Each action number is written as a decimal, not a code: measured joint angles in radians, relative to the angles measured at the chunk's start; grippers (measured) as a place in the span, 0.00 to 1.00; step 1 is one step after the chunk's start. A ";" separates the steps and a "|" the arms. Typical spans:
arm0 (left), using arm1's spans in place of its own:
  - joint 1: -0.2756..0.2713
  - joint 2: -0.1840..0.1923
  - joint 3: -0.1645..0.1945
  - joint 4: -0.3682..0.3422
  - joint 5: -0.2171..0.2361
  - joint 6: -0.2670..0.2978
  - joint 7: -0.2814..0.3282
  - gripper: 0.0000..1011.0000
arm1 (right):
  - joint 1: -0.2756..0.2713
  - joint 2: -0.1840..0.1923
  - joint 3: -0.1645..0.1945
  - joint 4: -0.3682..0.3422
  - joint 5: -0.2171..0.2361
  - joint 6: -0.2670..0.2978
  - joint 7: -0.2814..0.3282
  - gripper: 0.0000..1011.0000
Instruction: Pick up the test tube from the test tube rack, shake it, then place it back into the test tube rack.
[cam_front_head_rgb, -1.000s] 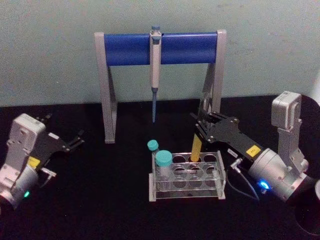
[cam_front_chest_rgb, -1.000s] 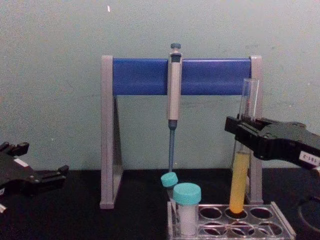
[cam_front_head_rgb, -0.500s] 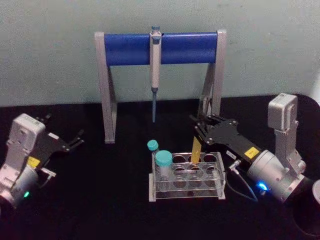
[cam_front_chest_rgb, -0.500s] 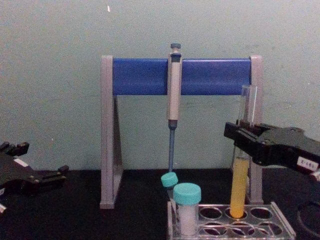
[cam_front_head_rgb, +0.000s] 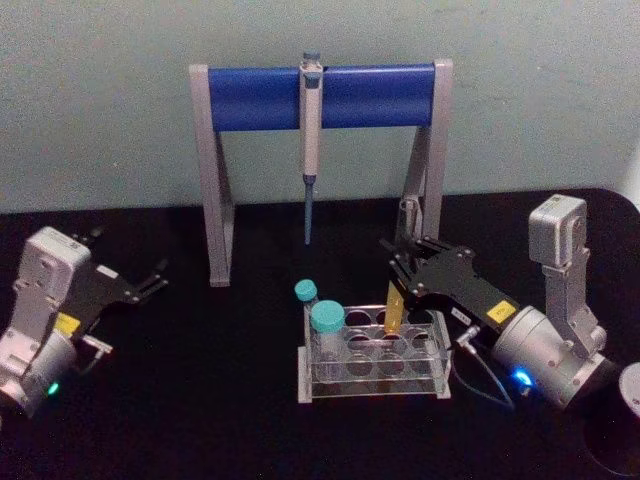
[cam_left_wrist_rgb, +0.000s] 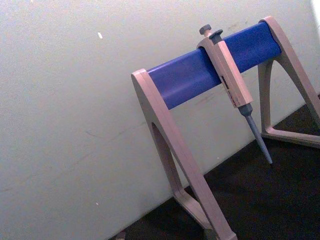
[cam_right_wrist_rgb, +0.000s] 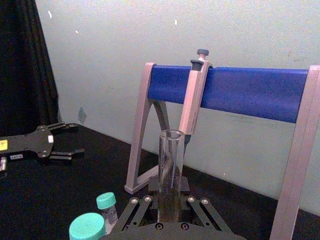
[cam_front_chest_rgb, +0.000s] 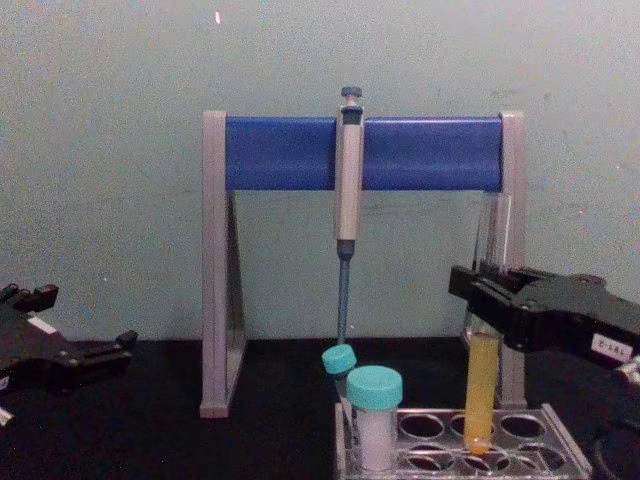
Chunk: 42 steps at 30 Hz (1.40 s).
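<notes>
The right gripper (cam_front_chest_rgb: 484, 298) pinches the test tube (cam_front_chest_rgb: 482, 385) around its middle, with its fingers pressed on the glass from both sides. The tube stands straight up. Its open top sticks out above the gripper, and the part with yellow liquid hangs below it. The bottom tip sits down in a hole in the back row of the test tube rack (cam_front_head_rgb: 371, 381), on the right side. Two white vials (cam_front_head_rgb: 326, 332) with teal caps stand at the left end of the rack. The left gripper (cam_front_head_rgb: 127, 254) rests far off on the left, low over the table, with its fingers spread apart and nothing in them. The table (cam_front_head_rgb: 210, 400) is black. Behind the rack stands a tall grey pipette stand (cam_front_head_rgb: 255, 98) with a blue bar, and a pipette (cam_front_head_rgb: 310, 135) hangs from it, tip down. The wall (cam_front_head_rgb: 100, 110) behind is pale green. In the right wrist view a dark curtain (cam_right_wrist_rgb: 22, 65) hangs at one side.
</notes>
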 joint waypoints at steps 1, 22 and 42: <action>0.000 0.000 0.000 0.000 0.000 0.000 0.000 1.00 | 0.001 -0.001 0.000 0.003 0.000 0.000 0.000 0.22; 0.000 0.000 0.000 0.000 0.000 0.000 0.000 1.00 | -0.003 -0.014 -0.006 0.044 -0.006 0.000 0.005 0.22; 0.000 0.000 0.000 0.000 0.000 0.000 0.000 1.00 | 0.004 -0.024 -0.018 0.076 -0.028 -0.003 0.006 0.22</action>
